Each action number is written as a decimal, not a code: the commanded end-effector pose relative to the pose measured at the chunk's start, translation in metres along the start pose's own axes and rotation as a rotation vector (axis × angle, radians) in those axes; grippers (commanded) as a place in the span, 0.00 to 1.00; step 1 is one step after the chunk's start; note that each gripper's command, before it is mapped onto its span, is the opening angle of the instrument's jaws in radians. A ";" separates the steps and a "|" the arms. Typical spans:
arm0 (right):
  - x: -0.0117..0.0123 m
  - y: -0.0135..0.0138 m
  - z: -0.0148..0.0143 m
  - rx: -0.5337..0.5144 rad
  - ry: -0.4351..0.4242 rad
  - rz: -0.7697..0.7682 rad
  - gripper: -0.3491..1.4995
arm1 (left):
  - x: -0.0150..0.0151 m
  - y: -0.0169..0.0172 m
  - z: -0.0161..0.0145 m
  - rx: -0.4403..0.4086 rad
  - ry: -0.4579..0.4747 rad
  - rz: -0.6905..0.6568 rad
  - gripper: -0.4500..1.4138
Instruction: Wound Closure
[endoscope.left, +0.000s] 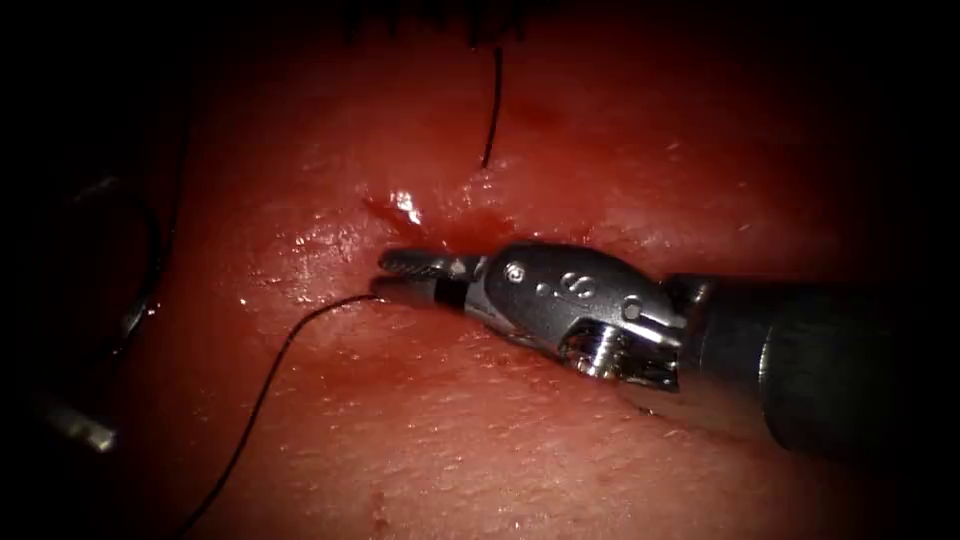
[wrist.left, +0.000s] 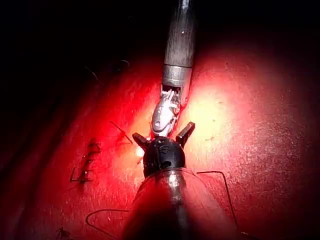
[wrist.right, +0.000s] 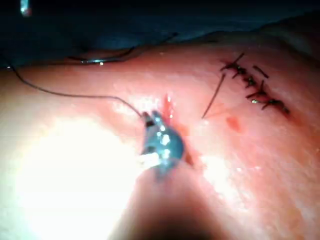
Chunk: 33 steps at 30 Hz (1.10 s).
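My right tool (endoscope.left: 380, 277) reaches in from the right, and its tip lies at the cut (endoscope.left: 440, 228) in the tissue (endoscope.left: 480, 440). Its jaws are shut on the dark thread (endoscope.left: 262, 395), which trails down and to the left. The right wrist view shows the same grip (wrist.right: 146, 116) on the thread (wrist.right: 75, 94). My left tool (wrist.left: 160, 134) hangs back in the dark on the left with its jaws spread wide, holding nothing. The curved needle (wrist.right: 100, 61) lies off the tissue's left edge, in neither tool.
A row of finished stitches (wrist.right: 252, 85) closes the far part of the cut, and it appears again in the left wrist view as stitches (wrist.left: 85, 165). A loose thread tail (endoscope.left: 492, 105) lies below them. Red fluid (endoscope.left: 400, 212) wets the tissue by the cut.
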<state>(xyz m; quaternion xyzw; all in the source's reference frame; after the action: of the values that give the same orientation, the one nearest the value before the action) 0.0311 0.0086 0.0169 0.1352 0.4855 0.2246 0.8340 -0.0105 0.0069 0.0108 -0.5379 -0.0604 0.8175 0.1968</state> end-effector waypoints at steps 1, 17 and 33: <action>-0.0002 -0.0001 0.0006 0.003 0.000 0.002 0.15 | -0.0005 0.0001 0.0009 -0.007 0.000 0.008 0.61; 0.0071 0.0009 -0.0071 -0.007 0.100 0.051 0.35 | -0.0056 0.0006 0.0025 -0.055 -0.183 0.048 0.64; 0.0069 0.0002 -0.0062 -0.010 0.092 0.041 0.32 | -0.0057 0.0055 0.0031 0.026 -0.528 -0.398 0.76</action>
<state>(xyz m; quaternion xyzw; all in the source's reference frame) 0.0280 0.0126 0.0082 0.1295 0.5190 0.2508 0.8068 -0.0122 -0.0002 0.0148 -0.2749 -0.2046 0.8764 0.3384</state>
